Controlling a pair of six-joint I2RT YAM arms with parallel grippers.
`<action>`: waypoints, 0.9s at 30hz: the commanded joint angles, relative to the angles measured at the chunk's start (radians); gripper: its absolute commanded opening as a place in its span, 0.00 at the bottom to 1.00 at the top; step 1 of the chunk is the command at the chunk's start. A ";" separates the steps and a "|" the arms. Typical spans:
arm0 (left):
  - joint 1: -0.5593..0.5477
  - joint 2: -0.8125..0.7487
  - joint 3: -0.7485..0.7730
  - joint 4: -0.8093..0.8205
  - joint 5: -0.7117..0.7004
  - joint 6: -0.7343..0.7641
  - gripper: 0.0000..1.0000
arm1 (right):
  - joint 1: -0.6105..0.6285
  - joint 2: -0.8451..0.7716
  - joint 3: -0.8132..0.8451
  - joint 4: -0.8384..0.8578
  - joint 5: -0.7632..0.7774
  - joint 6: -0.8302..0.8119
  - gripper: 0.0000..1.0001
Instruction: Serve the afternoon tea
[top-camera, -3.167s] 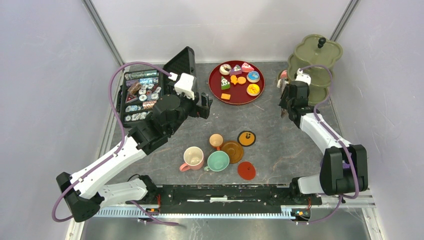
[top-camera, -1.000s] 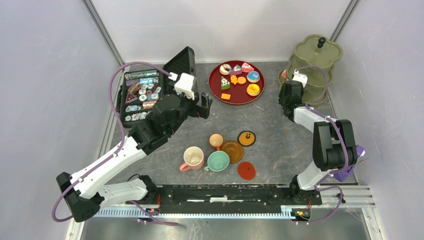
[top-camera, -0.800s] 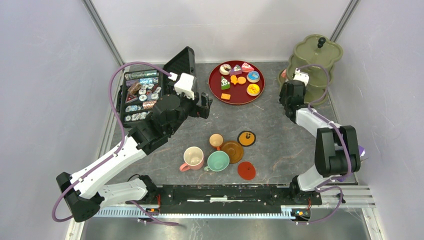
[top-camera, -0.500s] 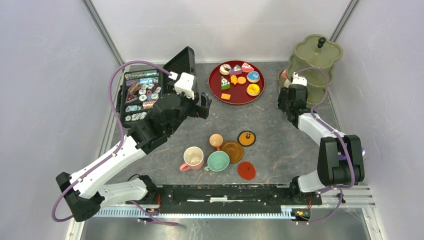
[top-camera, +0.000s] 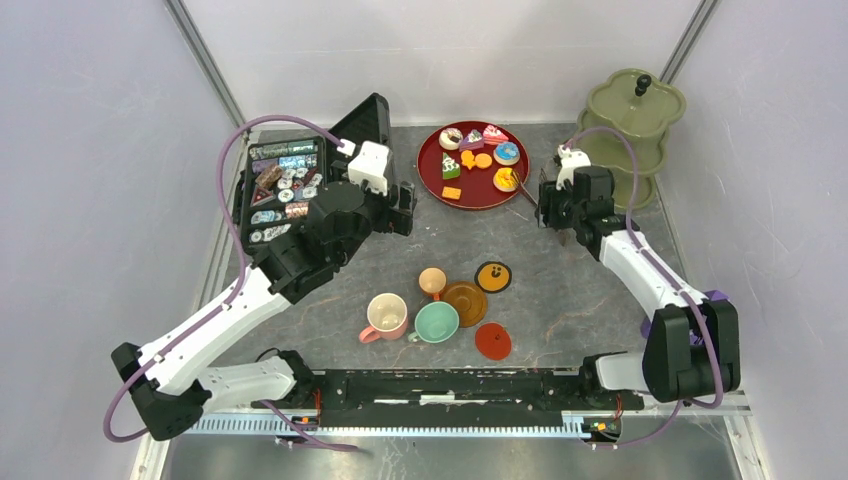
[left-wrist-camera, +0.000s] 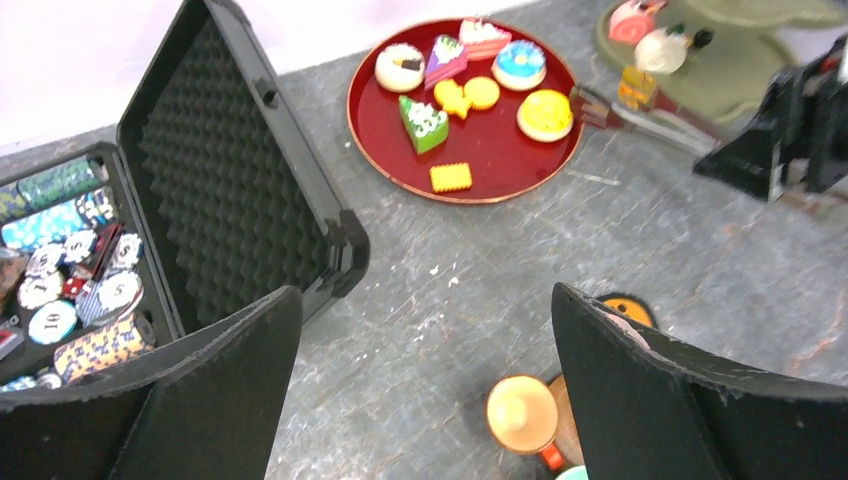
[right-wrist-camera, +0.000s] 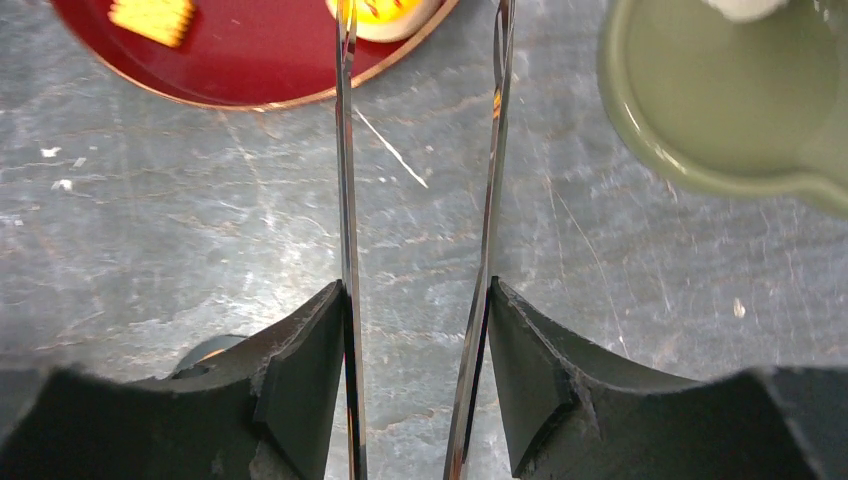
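The right gripper (right-wrist-camera: 415, 300) is clamped on the thin metal tongs (right-wrist-camera: 345, 150), one blade pressed against the inside of each finger. The blades run towards 12 o'clock in the wrist view. The left one crosses the rim of the round dark-red plate (top-camera: 478, 192) beside the yellow round pastry (top-camera: 506, 178), and the right one lies just outside that rim. I cannot tell whether the tips touch the pastry.

In the top view the plate sits at 12 o'clock on the grey table (top-camera: 560, 290) and carries the other toy pastries (top-camera: 472, 150): donuts, cake slices and orange biscuits. A pink roll (left-wrist-camera: 637, 20) lies on the lowest tier of the tiered olive-green stand (top-camera: 628, 105) at 2 o'clock.

The left gripper (left-wrist-camera: 425, 300) hangs with its fingers wide apart and nothing between them, beside the open black case (top-camera: 285, 190) at 10 o'clock.

Towards 6 o'clock stand the pink cup (top-camera: 386, 315), the mint cup (top-camera: 436, 322) and the small orange cup (top-camera: 432, 282). Just beside them are three round saucers (top-camera: 465, 303).
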 joint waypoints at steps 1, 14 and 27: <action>-0.006 -0.012 -0.048 0.044 -0.053 0.058 1.00 | 0.029 0.020 0.144 -0.081 -0.059 -0.064 0.59; -0.007 -0.058 -0.123 0.095 -0.073 0.063 1.00 | 0.133 0.233 0.436 -0.184 -0.057 -0.047 0.60; -0.006 -0.069 -0.130 0.098 -0.068 0.059 1.00 | 0.281 0.391 0.542 -0.095 0.048 0.095 0.61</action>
